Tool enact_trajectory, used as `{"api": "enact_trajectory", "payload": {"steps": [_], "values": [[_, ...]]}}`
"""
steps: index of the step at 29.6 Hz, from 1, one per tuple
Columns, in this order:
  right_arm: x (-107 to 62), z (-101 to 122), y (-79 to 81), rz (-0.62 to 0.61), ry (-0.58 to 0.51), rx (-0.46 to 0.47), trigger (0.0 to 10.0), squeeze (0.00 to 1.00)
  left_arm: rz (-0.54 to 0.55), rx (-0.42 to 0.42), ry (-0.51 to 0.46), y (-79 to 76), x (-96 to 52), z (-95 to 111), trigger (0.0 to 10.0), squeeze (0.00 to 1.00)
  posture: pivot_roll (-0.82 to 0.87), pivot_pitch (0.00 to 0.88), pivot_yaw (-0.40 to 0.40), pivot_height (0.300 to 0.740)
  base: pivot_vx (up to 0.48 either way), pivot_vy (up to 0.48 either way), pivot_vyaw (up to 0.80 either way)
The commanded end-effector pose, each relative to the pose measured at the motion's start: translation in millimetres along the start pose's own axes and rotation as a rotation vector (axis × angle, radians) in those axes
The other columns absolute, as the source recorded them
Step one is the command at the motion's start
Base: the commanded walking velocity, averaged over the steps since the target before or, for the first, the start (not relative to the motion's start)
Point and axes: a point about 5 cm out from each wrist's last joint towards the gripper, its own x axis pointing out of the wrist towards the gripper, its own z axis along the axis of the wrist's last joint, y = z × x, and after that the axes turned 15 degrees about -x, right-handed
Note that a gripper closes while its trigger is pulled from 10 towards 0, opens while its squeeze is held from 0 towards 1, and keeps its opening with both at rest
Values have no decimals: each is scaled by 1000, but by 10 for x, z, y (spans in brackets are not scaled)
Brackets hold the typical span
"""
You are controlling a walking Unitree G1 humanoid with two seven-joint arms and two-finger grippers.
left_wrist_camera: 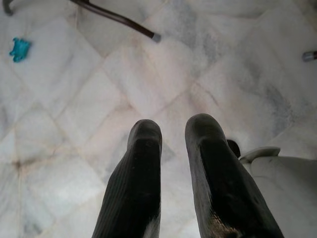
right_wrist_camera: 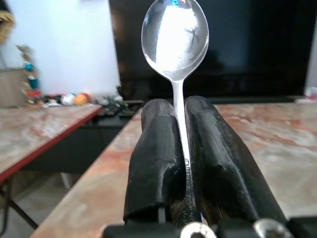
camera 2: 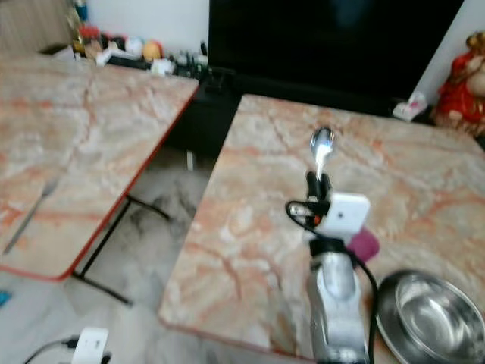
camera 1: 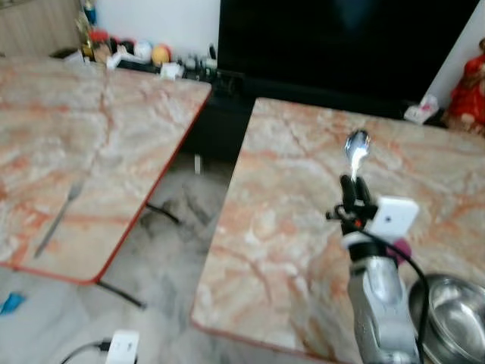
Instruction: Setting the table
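Landmark: marble-patterned table (camera 1: 288, 250) with red edging, directly before the robot.

Right gripper (camera 1: 354, 185): raised above this table, near its middle, both black fingers (right_wrist_camera: 158, 163) clamped tight on the handle of a metal spoon (camera 1: 357, 146). The spoon points forward, nearly level, bowl foremost and clear of the tabletop, its handle running back between the fingers.

Steel bowl (camera 1: 452, 318): sits on the table at its near edge, just beside the right arm's silver forearm.

Small pink object (camera 2: 364, 245): lies on the table behind the right wrist, partly hidden; what it is cannot be told.

Second marble-patterned table (camera 1: 83, 144): stands to the left of the landmark table, a strip of pale marble floor (camera 1: 174, 250) between them. A fork (camera 1: 59, 217) lies on it near its front edge.

Dark television (camera 1: 341, 38): behind the landmark table's far edge. A red figurine (camera 1: 468, 89) stands past the far right corner.

White camera housing (camera 1: 123, 346) with a cable: on the left gripper's wrist, left of the landmark table's near corner.

Left gripper (left_wrist_camera: 173, 130): hangs low over the floor tiles, its two fingers narrowly apart with nothing between them. A small turquoise object (left_wrist_camera: 19, 49) lies on the floor.
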Motion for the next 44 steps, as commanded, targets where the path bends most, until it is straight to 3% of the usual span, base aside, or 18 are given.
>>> {"api": "enact_trajectory", "payload": {"steps": [1, 23, 35, 40, 44], "values": [[3, 26, -98, -29, -7, -8, 10000, 0, -15, 0, 18, -59, -7, -37, 10000, 0, 118, 0, -80, 740, 0, -398, 0], [71, 272, -169, -86, -100, 0, 10000, 0, -26, 7, 7, -71, 10, 9, 10000, 0, 112, 0, -75, 740, 0, -396, 0], [76, 366, -266, -150, -130, -6, 10000, 0, -37, 5, -15, -86, 24, 64, 10000, 0, 108, 0, -63, 740, 0, 0, 0], [88, 383, -400, -196, -128, -5, 10000, 0, -43, 5, -18, -98, 26, 72, 10000, 0, 107, 0, -62, 740, 0, 0, 0], [94, 333, -672, -279, -73, -89, 10000, 0, -49, 4, -18, -109, 27, 75, 10000, 0, 103, 0, -62, 740, 0, 0, 0]]}}
